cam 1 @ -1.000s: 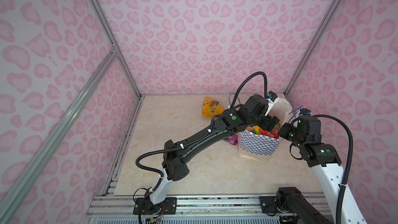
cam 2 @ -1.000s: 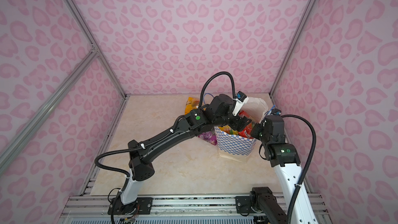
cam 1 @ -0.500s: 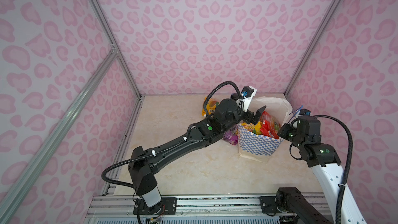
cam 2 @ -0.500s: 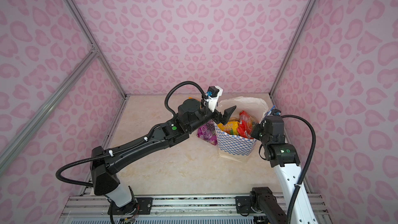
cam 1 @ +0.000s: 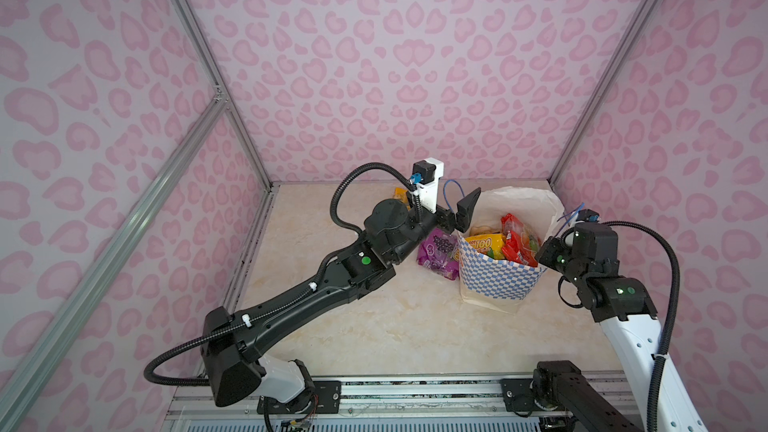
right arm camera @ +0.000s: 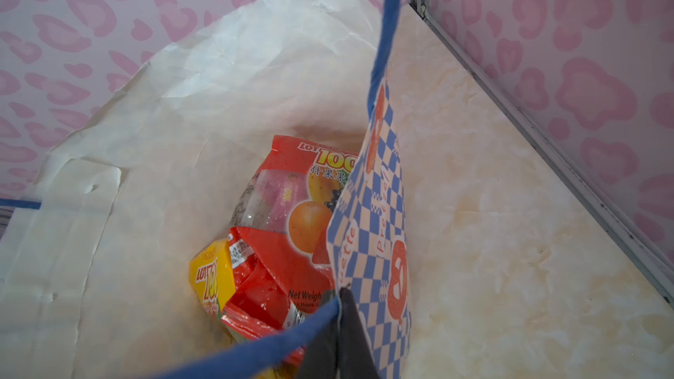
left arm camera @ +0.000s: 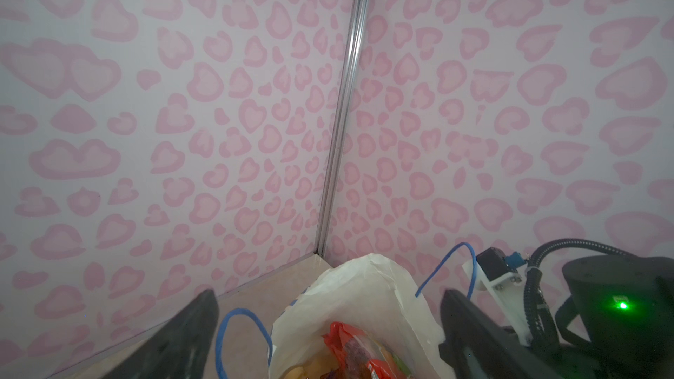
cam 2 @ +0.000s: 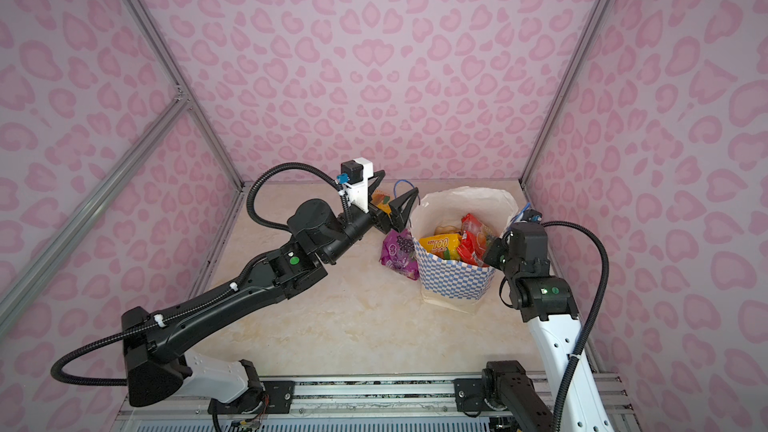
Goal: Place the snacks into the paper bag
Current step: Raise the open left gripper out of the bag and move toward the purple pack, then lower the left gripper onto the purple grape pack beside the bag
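Right, quick pass.
left gripper (cam 2: pixel 400 181): mine, jaws wide apart and empty. It hangs just outside the bag's back-left rim, above the table.
left wrist view: the bag mouth lies ahead, between my two fingers (left arm camera: pixel 197 322).
right gripper (cam 1: pixel 544 253): mine, jaws together, pinched on the bag's rim at its right side, where a cord end meets the paper.
bag (cam 1: pixel 498 280): upright on the table (cam 1: pixel 395 326) near the back right corner, with the mouth open and the white rim crumpled.
in bag: a red pouch (cam 1: pixel 517 238) sits on top with a yellow pouch (cam 1: pixel 484 241) touching it. Something tan lies behind them, can't tell what.
right wrist view: both pouches are inside, and the checkered wall hides part of the red one.
purple pouch (cam 1: pixel 436 251): on the table outside the bag, against its left wall. My left arm covers its upper edge in both top views.
orange packet (cam 2: pixel 382 201): on the table behind my left gripper, mostly hidden by the fingers and camera mount.
cord (cam 1: pixel 446 197): a blue handle loop stands up close by my left fingers.
other cord (right arm camera: pixel 386 30): runs across the right wrist view, in front of the bag mouth.
walls: pink heart print, close behind the bag.
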Tool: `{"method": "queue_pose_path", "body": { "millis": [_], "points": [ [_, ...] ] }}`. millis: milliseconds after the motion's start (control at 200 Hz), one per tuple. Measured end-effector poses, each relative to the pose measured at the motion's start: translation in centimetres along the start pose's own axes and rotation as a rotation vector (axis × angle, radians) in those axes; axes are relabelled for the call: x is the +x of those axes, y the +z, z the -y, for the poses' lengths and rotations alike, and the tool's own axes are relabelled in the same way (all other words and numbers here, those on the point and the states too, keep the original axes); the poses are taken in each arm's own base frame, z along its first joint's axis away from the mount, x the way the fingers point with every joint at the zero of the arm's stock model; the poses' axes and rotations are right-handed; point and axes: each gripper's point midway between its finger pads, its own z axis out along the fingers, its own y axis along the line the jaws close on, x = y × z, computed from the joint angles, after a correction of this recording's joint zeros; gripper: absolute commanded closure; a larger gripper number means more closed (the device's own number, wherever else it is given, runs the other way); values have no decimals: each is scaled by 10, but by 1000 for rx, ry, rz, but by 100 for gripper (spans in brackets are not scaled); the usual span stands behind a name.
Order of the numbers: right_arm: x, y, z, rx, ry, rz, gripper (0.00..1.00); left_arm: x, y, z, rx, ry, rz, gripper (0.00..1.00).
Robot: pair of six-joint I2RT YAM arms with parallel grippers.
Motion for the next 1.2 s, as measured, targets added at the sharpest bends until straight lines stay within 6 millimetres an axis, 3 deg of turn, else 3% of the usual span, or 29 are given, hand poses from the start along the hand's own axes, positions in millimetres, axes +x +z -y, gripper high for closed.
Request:
{"method": "queue_pose_path", "body": {
  "millis": [225, 355, 490, 615, 870, 1075, 1200],
  "points": [
    [0, 0, 0, 0, 1, 1, 100, 2, -40, -33, -109, -21, -26, 3],
    [-1, -2, 0, -2, 2, 9, 100, 22, -57, -60, -197, -29, -100, 3],
    [-2, -4, 1, 1, 3, 15, 100, 66, -69, -97, -299, -51, -255, 3],
    [-3, -6, 2, 3, 4, 24, 100, 107, -77, -117, -335, -85, -415, 3],
    [0, -9, 6, 14, 4, 33, 100, 210, -85, -116, -271, -141, -798, 3],
    [0, -12, 7, 9, 5, 40, 100, 268, -66, -113, -229, -214, -973, 3],
    [2, -14, 7, 9, 5, 33, 100, 299, -49, -121, -230, -252, -1037, 3]
  ]
}}
